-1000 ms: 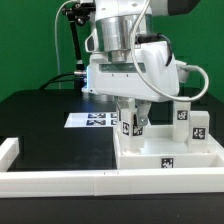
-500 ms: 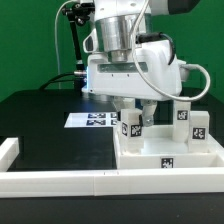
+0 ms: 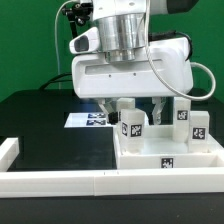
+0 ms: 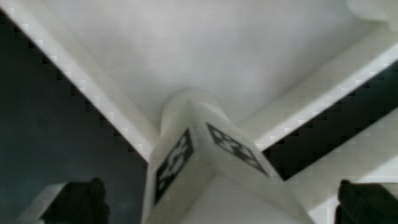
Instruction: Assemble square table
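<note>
Open hand (image 3: 132, 105) above boxy white tagged leg block (image 3: 132, 126)

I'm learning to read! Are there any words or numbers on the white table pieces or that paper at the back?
No words or numbers can be read.
Leg blocks: black-and-white square tags, patterns only.
Tabletop edge: one small tag, no letters.
Marker board: tag patterns only, no text.
</note>
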You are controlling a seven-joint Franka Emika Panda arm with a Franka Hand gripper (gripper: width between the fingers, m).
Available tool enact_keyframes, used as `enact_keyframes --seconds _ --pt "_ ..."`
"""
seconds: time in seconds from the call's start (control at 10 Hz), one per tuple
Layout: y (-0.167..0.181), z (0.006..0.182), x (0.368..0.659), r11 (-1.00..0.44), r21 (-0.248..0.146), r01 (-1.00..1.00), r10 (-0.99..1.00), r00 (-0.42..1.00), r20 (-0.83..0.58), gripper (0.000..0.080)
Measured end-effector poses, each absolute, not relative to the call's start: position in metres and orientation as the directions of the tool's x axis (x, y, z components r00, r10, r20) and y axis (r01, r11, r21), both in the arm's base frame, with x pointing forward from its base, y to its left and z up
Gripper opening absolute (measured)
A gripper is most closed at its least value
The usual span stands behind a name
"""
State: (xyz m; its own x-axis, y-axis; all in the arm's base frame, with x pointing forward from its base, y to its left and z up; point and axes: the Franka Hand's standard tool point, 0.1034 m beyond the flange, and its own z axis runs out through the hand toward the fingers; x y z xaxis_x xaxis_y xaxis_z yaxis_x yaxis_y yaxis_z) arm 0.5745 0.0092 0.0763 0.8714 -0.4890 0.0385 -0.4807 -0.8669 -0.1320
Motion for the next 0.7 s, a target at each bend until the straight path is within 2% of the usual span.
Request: enact_keyframes --seconds 0.1,0.2,0.3,0.5,0.7 --pt "0.0091 0.0763 0.5745 -0.899 -0.128 -0.419 -0.428 0.903 0.048 0.0649" --pt "0.0101 0.0768 0.5753 -0.951 -0.102 -0.291 -0.298 0.952 0.069 0.0649" --pt "0.0137 0.0780 0.5767 -0.988 -0.056 -0.146 -0.151 0.985 0.085 0.0649" --pt "0.0142 0.0801 0.5795 -1.000 -0.020 0.016 0.014 0.995 0.096 0.0649" --pt "0.0141 0.0791 0.5784 -0.986 0.000 0.169 0.168 0.981 0.096 0.0649"
